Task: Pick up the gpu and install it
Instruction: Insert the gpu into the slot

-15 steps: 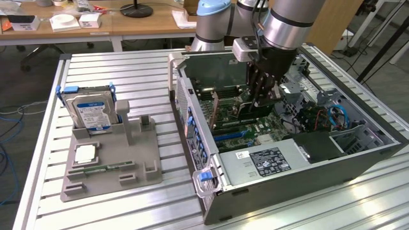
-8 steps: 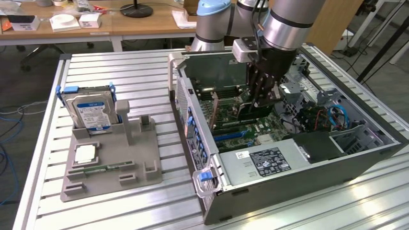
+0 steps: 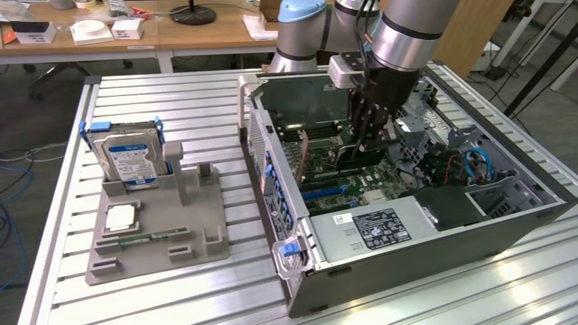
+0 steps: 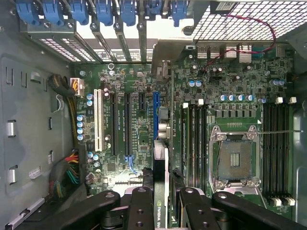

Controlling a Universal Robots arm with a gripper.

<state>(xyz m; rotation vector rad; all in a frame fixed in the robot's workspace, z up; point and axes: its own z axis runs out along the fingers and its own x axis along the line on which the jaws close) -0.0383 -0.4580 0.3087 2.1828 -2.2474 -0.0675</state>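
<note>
Arm plunged steeply downward; claw (image 4: 160,203) — fingers (image 4: 139,208) clamped, something gripped between

Looking down into the open case: the gripper (image 4: 162,203) has its black fingers (image 4: 139,206) clamped on the gpu (image 4: 160,177), held edge-on with the card running straight down toward the motherboard (image 4: 216,81). It sits right over the blue slot (image 4: 156,115), beside the black slots (image 4: 127,122) and the white one (image 4: 98,120). The bare CPU socket (image 4: 236,160) has memory slots (image 4: 194,143) either side of it.
</note>
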